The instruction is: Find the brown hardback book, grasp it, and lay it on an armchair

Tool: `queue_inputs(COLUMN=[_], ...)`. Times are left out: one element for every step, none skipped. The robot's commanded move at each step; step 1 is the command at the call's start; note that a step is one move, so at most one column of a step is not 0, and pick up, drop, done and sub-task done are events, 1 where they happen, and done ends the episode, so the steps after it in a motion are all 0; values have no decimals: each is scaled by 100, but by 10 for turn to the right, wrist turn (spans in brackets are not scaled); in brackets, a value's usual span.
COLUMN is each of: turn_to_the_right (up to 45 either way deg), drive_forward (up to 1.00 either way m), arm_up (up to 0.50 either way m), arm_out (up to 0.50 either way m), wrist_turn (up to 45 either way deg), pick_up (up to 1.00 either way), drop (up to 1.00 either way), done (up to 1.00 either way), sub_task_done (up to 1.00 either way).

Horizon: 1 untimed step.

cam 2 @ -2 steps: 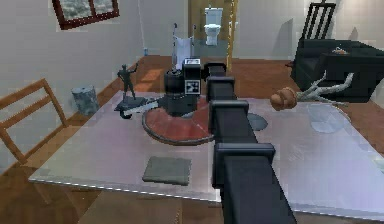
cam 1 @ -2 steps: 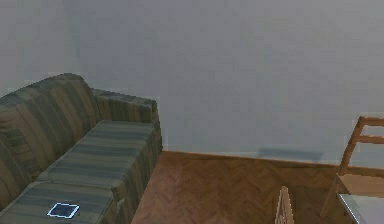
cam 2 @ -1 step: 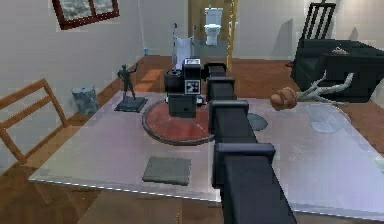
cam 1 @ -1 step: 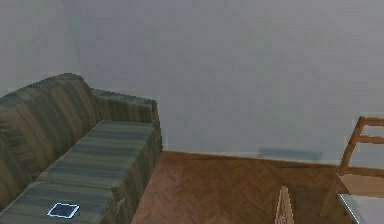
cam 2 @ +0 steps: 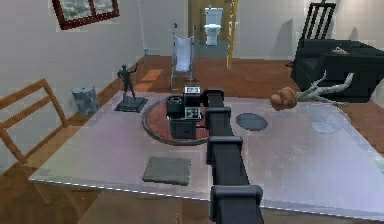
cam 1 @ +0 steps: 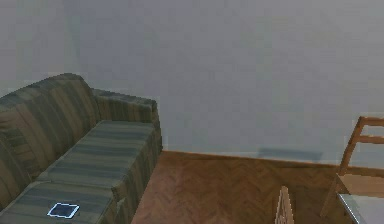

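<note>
The dark arm (cam 2: 228, 160) rises over a pale table (cam 2: 300, 165) to two white marker squares. Just left of them is my gripper (cam 2: 179, 112), above or on a round dark tray (cam 2: 155, 125) on the tabletop; I cannot tell whether it holds anything. A flat, grey, book-like slab (cam 2: 167, 168) lies near the table's front edge, left of the arm. Beyond the table's far right corner stands a black upholstered seat (cam 2: 335, 62), possibly an armchair.
On the table stand a dark figure statue (cam 2: 127, 85), a dark disc (cam 2: 252, 121), a glass bowl (cam 2: 325, 120) and a brown vase with branches (cam 2: 286, 98). A wooden chair (cam 2: 30, 112) stands at the table's left. Ahead, a striped sofa (cam 1: 80, 150) holds a small blue-white thing (cam 1: 63, 210), and another wooden chair (cam 1: 365, 155) stands to its right.
</note>
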Motion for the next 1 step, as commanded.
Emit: queue_inputs(turn_to_the_right=[0], drive_forward=[0], arm_up=[-32], arm_out=[0], wrist_turn=[0], pick_up=[0], drop=[0], done=[0], sub_task_done=[0])
